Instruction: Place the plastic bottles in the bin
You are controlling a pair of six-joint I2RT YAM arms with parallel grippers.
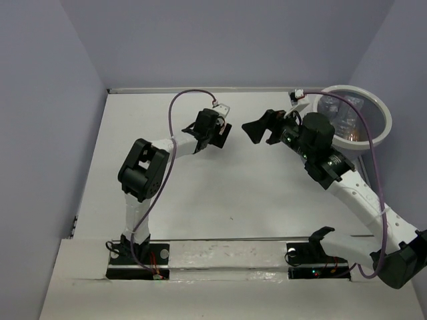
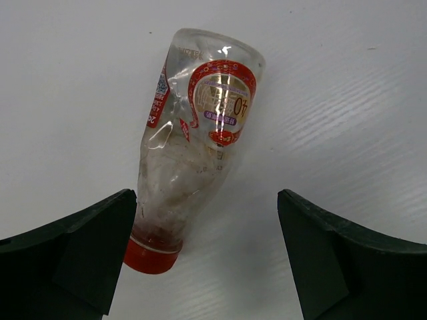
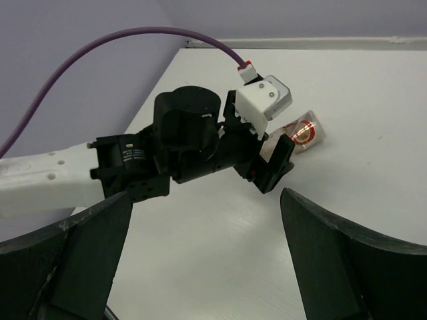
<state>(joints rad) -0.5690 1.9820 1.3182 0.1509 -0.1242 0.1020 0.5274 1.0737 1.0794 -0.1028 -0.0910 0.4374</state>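
On the white desk, well to the left of the bin and a little nearer than it, the left end effector is held low over the surface. Its two dark fingers are spread wide apart and nothing is gripped by them. Between these fingers a red-capped bottle is seen lying on its side on the desk. The cap is turned toward the wrist camera and lies just beside the left finger; whether it is touching that finger cannot be told. The body of the bottle is clear and dented, and a red and gold label is carried on its far half. The bottle is tilted, so that its base points away and slightly to the right.

The right end effector is found between the left end effector and the bin, near the left side of the bin. It is pointed away from the bin, toward the left end effector. Its jaws are wide open and nothing is held in them. In the right wrist view only the labelled base of the red-capped bottle is visible, behind the left end effector.

The bin stands at the far right corner of the desk. Inside its thick white rim some clear bottles are seen, but they cannot be counted. A purple cable is passed over the bin.
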